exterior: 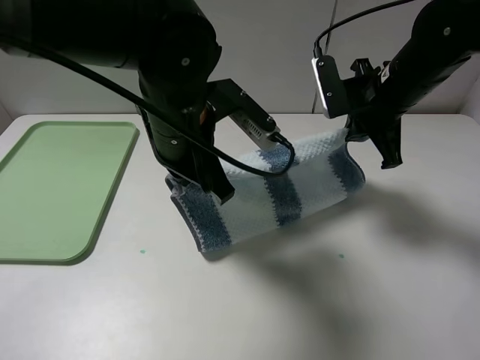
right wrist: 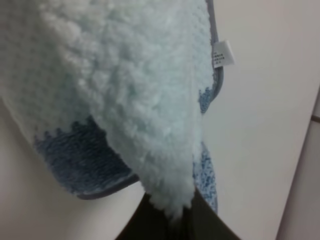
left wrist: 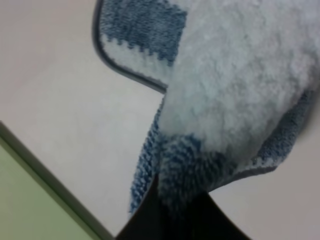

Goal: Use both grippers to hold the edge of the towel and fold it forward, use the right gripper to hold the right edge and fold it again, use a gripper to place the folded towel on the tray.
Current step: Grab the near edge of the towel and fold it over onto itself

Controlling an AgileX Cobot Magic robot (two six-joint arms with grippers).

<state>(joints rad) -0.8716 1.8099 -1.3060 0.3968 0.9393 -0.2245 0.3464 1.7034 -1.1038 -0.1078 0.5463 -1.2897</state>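
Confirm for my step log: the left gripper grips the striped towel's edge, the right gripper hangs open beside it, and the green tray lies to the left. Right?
No: the right gripper is also shut on the towel, as the right wrist view shows. The left gripper and tray are as stated.

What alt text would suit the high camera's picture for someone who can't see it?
Two black robot arms hold up a blue-and-white striped towel between them over a white table, the left tool and right tool each shut on one end. A light-green tray lies to the left.
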